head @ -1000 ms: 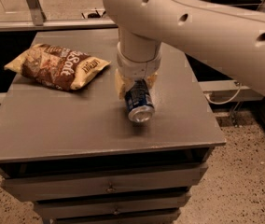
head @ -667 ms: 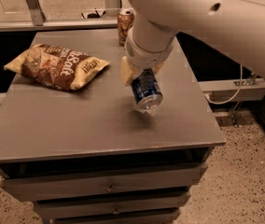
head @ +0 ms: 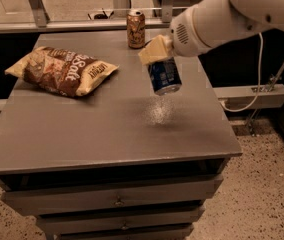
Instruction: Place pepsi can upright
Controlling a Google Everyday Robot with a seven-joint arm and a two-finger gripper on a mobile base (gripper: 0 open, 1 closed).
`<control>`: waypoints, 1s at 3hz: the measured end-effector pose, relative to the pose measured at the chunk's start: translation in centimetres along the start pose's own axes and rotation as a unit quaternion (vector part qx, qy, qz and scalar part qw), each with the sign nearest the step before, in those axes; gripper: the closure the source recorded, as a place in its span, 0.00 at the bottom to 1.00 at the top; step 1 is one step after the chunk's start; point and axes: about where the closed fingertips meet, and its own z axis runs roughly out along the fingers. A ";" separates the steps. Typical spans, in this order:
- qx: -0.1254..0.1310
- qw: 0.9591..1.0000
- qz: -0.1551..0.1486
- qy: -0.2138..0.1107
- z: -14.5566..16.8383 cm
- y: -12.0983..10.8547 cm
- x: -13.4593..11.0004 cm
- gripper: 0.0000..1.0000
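The hand (head: 158, 54) pinches the pepsi can (head: 164, 77) by its upper end. It has lifted the can higher off the surface (head: 82, 134) and turned it nearer upright. The arm now extends from the right, uncovering the orange-brown can (head: 136, 29) behind.

The grey flat-topped counter (head: 82, 134), with drawers in its front, stands on a speckled floor (head: 262, 194). On its top a crumpled brown and cream snack bag (head: 64, 71) lies at the left. An orange-brown drink can (head: 136, 29) stands upright near the back edge. The pincer (head: 157, 59) hangs above the right part, clamped on a dark blue pepsi can (head: 164, 76), clear of the top.
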 end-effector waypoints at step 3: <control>-0.111 0.976 -0.118 -0.143 -3.3 0.9 2.6 1.00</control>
